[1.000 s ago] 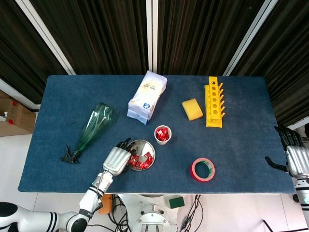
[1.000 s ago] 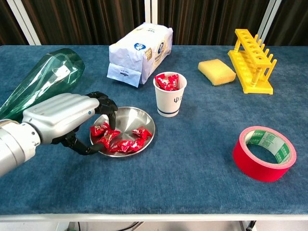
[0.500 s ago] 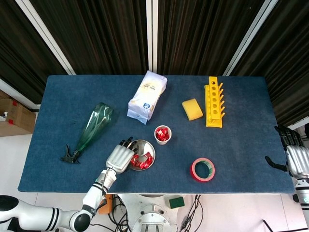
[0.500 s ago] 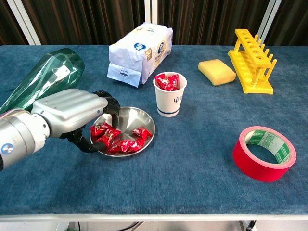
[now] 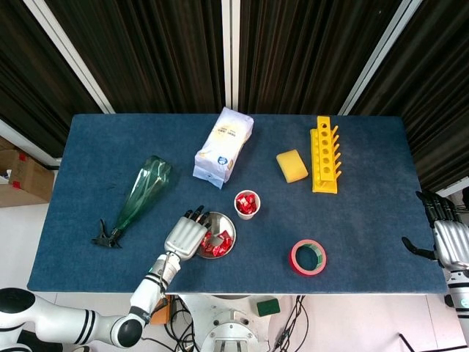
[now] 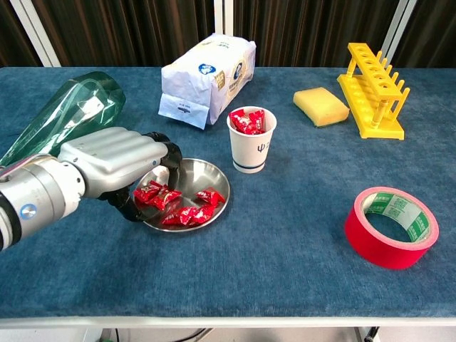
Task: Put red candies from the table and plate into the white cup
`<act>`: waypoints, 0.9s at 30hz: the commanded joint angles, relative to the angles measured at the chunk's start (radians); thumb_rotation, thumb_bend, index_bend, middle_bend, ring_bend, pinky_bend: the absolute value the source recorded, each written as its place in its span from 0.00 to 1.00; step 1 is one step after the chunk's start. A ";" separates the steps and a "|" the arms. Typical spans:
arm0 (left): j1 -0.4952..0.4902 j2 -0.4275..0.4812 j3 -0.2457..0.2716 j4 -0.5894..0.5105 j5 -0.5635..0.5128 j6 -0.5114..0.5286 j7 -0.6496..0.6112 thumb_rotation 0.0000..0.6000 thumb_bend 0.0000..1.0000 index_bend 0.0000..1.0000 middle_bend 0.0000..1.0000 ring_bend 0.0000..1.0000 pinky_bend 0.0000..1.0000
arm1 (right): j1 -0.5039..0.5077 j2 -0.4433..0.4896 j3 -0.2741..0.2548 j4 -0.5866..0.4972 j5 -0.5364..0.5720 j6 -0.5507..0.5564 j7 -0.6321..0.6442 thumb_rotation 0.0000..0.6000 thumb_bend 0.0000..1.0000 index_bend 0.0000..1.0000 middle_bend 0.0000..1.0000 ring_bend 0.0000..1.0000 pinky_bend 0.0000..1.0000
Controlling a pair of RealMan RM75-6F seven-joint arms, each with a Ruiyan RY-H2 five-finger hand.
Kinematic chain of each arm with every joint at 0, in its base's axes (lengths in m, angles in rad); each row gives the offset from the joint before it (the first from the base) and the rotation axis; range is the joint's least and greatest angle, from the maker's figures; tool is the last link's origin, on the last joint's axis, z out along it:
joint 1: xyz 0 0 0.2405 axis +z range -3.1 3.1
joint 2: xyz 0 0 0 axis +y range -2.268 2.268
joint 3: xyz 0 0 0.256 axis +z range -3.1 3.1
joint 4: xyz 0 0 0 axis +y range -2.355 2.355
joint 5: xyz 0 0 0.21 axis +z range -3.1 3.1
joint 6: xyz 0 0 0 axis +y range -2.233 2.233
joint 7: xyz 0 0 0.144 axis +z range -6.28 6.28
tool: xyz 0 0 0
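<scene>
Candy pick at the round steel plate (image 6: 211, 175)

Left robot hand (image 6: 117, 155) curls narrowly over red wrapped candies (image 6: 158, 194); grip unclear. Slick wrappers could slip short of the white paper cup (image 6: 250, 148) beyond its fingertips.

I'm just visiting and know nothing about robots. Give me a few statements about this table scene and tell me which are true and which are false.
1. The white cup already has red candies in it. True.
2. The metal plate is empty. False: several red candies lie in it.
3. The left hand is at the plate, fingers curled over its left edge. True.
4. The right hand holds the red tape roll. False: it is off the table's right edge, and the tape lies alone on the cloth.
5. The yellow sponge lies beside the yellow rack. True.
</scene>
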 commanded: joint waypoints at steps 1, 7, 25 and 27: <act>-0.006 -0.001 0.001 -0.002 -0.003 0.006 0.002 1.00 0.28 0.43 0.13 0.02 0.20 | 0.000 0.000 0.001 0.000 0.001 0.001 -0.001 1.00 0.22 0.00 0.00 0.00 0.00; -0.017 -0.005 0.004 0.004 -0.019 0.011 0.002 1.00 0.28 0.46 0.14 0.02 0.20 | 0.000 0.000 0.003 0.000 0.006 -0.001 0.000 1.00 0.22 0.00 0.00 0.00 0.00; -0.010 0.021 0.004 -0.036 0.074 0.033 -0.125 1.00 0.31 0.57 0.19 0.02 0.21 | 0.000 0.001 0.003 0.002 0.004 0.000 0.006 1.00 0.22 0.00 0.00 0.00 0.00; -0.011 0.034 -0.005 -0.059 0.088 0.041 -0.133 1.00 0.31 0.57 0.19 0.03 0.21 | 0.000 0.001 0.002 0.001 0.003 0.000 0.005 1.00 0.22 0.00 0.00 0.00 0.00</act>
